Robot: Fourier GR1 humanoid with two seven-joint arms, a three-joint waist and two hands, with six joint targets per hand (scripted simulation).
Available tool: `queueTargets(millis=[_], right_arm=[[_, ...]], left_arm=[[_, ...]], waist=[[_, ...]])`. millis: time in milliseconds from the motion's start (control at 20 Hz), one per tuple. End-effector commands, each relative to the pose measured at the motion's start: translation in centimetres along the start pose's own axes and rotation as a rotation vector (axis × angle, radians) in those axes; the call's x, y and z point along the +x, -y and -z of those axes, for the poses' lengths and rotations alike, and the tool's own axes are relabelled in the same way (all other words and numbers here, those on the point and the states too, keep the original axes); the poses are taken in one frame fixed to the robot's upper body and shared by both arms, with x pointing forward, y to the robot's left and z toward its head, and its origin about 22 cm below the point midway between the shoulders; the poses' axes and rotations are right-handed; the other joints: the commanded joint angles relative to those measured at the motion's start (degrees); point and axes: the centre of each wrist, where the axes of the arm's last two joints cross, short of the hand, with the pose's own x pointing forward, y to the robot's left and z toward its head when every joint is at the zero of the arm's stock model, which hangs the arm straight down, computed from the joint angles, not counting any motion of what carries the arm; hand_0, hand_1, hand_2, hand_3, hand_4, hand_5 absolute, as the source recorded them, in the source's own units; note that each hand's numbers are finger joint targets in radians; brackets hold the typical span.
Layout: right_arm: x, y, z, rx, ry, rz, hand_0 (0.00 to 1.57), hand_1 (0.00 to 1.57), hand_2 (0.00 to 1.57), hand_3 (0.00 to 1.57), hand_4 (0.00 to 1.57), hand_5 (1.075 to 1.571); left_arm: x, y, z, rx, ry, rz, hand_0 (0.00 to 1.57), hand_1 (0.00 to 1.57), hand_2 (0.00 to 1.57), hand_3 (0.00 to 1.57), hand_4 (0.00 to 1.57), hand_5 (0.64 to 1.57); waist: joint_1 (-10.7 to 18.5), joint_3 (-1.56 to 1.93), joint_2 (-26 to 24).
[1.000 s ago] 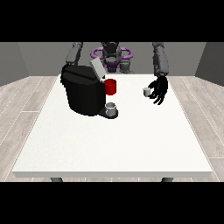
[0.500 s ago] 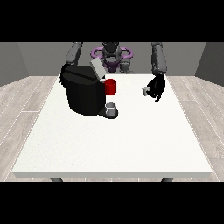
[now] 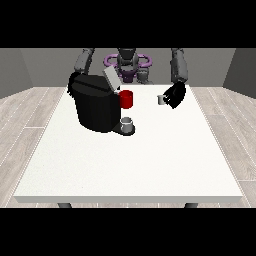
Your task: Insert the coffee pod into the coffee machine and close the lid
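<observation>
Coffee pod is held in the fingers of the hand at the view's right, being lifted off the tabletop. Coffee machine stands well apart, lid raised. Other hand is hidden behind the machine.

Over the last second the hand at the view's right has travelled inward across the white table, leaving its spot out near the table's far right part and closing on the small grey coffee pod. A second ago the pod was already right at the hand's fingers, with no clear gap between the two; half a second ago it was still there. Now the pod sits right against the hand's inner side, at its fingers, and the hand looks more bunched than before. The fingers have closed round the pod.
</observation>
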Motion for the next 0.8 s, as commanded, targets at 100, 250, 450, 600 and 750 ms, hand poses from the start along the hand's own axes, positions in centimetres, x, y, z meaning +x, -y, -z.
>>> queueTargets(millis=[100,250,450,600,750], right_arm=[[-2.0,0.2,-1.3,-0.008,-0.054,-0.014,0.0,0.0,0.0,0.0,0.26,1.571],[-3.6,-0.8,-1.4,-0.035,-0.071,-0.015,0.0,0.0,0.0,0.0,0.29,1.571],[-1.6,-1.2,-0.2,0.033,-0.082,-0.037,0.0,0.0,0.0,0.0,0.22,1.571],[-3.3,-0.2,-1.4,0.036,-0.057,-0.036,0.0,0.0,0.0,0.0,0.27,1.571],[-2.1,1.4,-0.7,0.018,-0.092,-0.045,0.0,0.0,0.0,0.0,0.34,1.571]], left_arm=[[1.1,-0.8,0.8,-0.035,0.022,-0.042,1.51,1.51,1.44,1.3,0.57,1.571],[5.2,-1.6,2.8,-0.073,0.09,-0.038,1.43,1.43,1.4,1.29,0.61,1.571],[5.1,-4.0,3.1,0.003,0.077,-0.095,1.26,1.26,1.31,1.26,0.58,1.571],[8.2,-3.0,4.4,-0.002,0.062,-0.113,1.19,1.19,1.25,1.3,0.57,1.571],[8.7,-3.5,4.5,-0.027,0.035,-0.155,1.19,1.19,1.25,1.3,0.57,1.571]], waist=[[0.58,-0.09,-3.04],[3.61,-0.06,-4.3],[0.85,-0.09,-4.66],[0.57,-0.07,-4.8],[0.68,-0.08,-7.47]])
